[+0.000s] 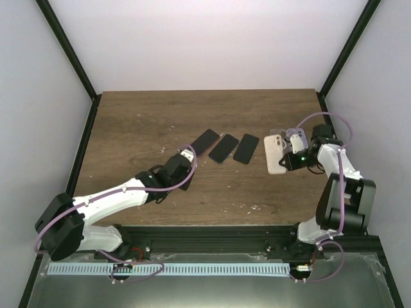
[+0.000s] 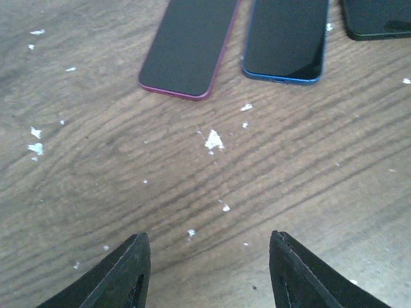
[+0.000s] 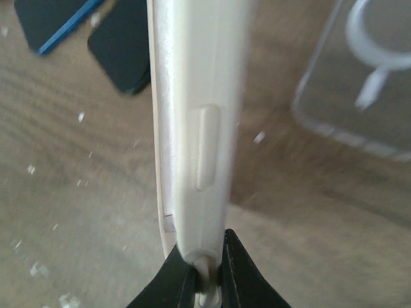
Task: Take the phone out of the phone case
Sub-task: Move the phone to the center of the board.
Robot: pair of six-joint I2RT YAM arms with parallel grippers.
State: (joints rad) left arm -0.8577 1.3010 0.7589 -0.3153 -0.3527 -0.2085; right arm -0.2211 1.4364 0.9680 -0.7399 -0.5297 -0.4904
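Observation:
My right gripper (image 1: pixel 287 162) is shut on a white phone in a white case (image 1: pixel 276 154), held by its right long edge; in the right wrist view the cased phone (image 3: pixel 196 128) stands on edge above the table, gripper (image 3: pixel 207 269) pinching that long edge. My left gripper (image 1: pixel 188 154) is open and empty, low over bare wood just short of three dark phones lying face up (image 1: pixel 224 147); in the left wrist view its fingers (image 2: pixel 128 273) frame bare table (image 2: pixel 209 240) below the magenta-edged phone (image 2: pixel 187 46) and the blue-edged phone (image 2: pixel 286 38).
A clear empty case with a ring (image 3: pixel 366 77) lies right of the held phone, also visible in the top view (image 1: pixel 297 138). A third dark phone (image 2: pixel 379 19) lies at the far right. White crumbs dot the wooden table (image 1: pixel 141 128). Black frame posts stand at the table corners.

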